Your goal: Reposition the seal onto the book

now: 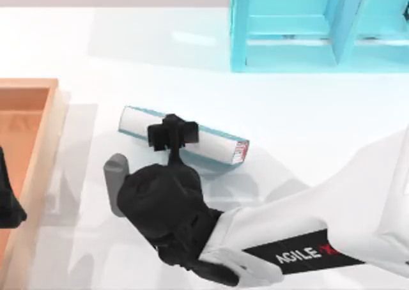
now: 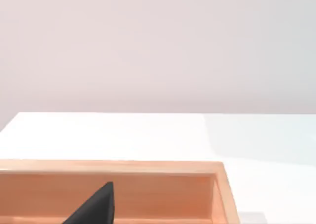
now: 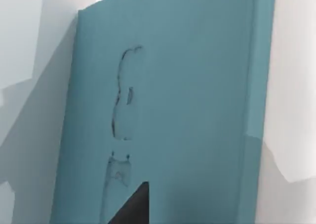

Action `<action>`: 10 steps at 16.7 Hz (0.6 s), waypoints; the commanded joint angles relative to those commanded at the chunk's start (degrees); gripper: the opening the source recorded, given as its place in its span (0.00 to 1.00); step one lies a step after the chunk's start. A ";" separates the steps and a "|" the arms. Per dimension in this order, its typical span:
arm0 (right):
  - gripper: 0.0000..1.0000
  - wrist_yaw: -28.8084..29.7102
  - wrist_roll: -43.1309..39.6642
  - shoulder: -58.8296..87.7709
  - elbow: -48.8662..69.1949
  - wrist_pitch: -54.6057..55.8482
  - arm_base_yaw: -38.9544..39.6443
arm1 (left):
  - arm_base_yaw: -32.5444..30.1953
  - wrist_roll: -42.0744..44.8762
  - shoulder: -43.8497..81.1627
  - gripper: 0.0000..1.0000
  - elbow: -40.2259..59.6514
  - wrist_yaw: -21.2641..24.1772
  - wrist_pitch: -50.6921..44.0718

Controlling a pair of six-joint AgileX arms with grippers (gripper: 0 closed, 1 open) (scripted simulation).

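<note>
Lying near the middle of the white table (image 1: 307,111), the book (image 1: 220,148) shows its white page edge upward in the top view, with a small red mark at its right-hand corner. The right wrist view looks close onto its teal cover (image 3: 197,110), which bears faint dark outline markings. The seal cannot be made out; it may be hidden under the gripper. The right gripper (image 1: 171,134) is over the book's left half, its dark fingers (image 3: 132,206) spread to either side across the page edge, though whether they hold anything I cannot tell. A wooden tray (image 1: 39,149) sits at the table's left edge, with the left gripper (image 1: 9,204) parked over it. A light-blue shelf unit (image 1: 291,44) stands at the far right.
</note>
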 joint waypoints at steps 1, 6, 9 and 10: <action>1.00 0.00 0.00 0.00 0.00 0.00 0.00 | 0.00 0.00 0.00 1.00 0.00 0.00 0.00; 1.00 0.00 0.00 0.00 0.00 0.00 0.00 | 0.00 0.00 0.00 1.00 0.00 0.00 0.00; 1.00 -0.02 0.05 0.07 -0.07 -0.02 0.03 | 0.00 0.00 0.00 1.00 0.00 0.00 0.00; 1.00 0.08 0.19 0.05 -0.10 -0.15 0.13 | 0.00 0.00 0.00 1.00 0.00 0.00 0.00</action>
